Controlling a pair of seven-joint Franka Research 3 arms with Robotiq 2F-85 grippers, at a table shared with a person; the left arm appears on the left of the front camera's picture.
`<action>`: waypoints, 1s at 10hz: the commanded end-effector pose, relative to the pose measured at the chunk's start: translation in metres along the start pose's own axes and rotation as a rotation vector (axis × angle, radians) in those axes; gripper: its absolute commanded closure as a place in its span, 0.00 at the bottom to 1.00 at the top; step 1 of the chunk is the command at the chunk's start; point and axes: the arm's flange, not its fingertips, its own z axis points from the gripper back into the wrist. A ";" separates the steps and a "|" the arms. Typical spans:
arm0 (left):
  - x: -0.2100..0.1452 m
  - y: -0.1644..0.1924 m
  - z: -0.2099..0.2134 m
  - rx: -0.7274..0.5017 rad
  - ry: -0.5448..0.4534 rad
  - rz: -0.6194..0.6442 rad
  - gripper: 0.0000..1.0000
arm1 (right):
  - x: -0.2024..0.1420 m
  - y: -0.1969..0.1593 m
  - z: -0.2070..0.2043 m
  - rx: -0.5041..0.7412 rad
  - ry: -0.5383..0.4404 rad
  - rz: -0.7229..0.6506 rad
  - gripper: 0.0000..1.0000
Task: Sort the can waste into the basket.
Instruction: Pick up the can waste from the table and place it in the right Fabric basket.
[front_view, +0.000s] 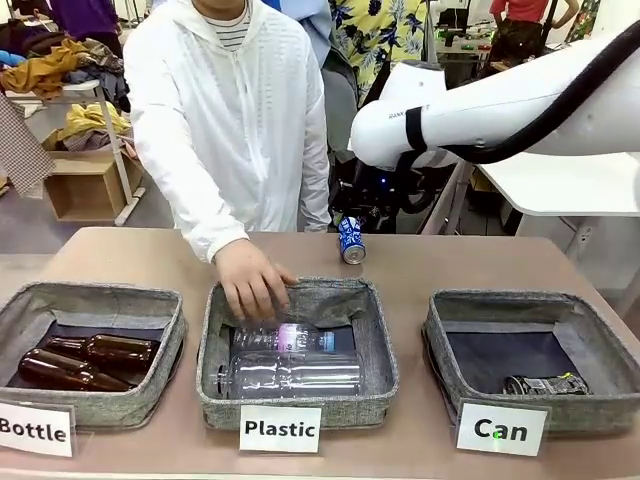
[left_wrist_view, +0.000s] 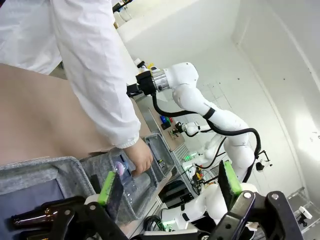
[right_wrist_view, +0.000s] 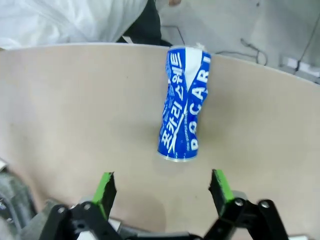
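The Can basket (front_view: 600, 352) held the dented dark can (front_view: 543, 384); the Plastic bin (front_view: 375, 340) beside it held clear bottles (front_view: 290, 374), the Bottle bin (front_view: 160, 345) brown ones (front_view: 85, 360). The blue can (right_wrist_view: 183, 104) lay on the counter (front_view: 450, 265) behind the Plastic bin. The right gripper (right_wrist_view: 162, 187) had its jaws wide apart, empty, just short of it; the left gripper (left_wrist_view: 167, 187) likewise gaped, empty.

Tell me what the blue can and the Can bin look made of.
Blue can: likely thin metal, glossy printed skin, its body crumpled inward at the middle. Can bin: looks like grey woven fabric, matte, with soft, slightly sagging walls and a dark lining.
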 end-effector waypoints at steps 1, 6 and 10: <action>-0.001 -0.002 -0.001 -0.007 -0.015 -0.008 0.00 | 0.028 0.001 -0.025 -0.058 0.002 -0.009 0.00; -0.001 -0.002 -0.001 -0.007 -0.015 -0.008 0.00 | 0.037 -0.006 -0.095 -0.117 -0.092 -0.037 0.00; -0.001 -0.002 -0.001 -0.007 -0.015 -0.008 0.00 | 0.035 -0.012 -0.098 -0.120 -0.079 -0.031 0.60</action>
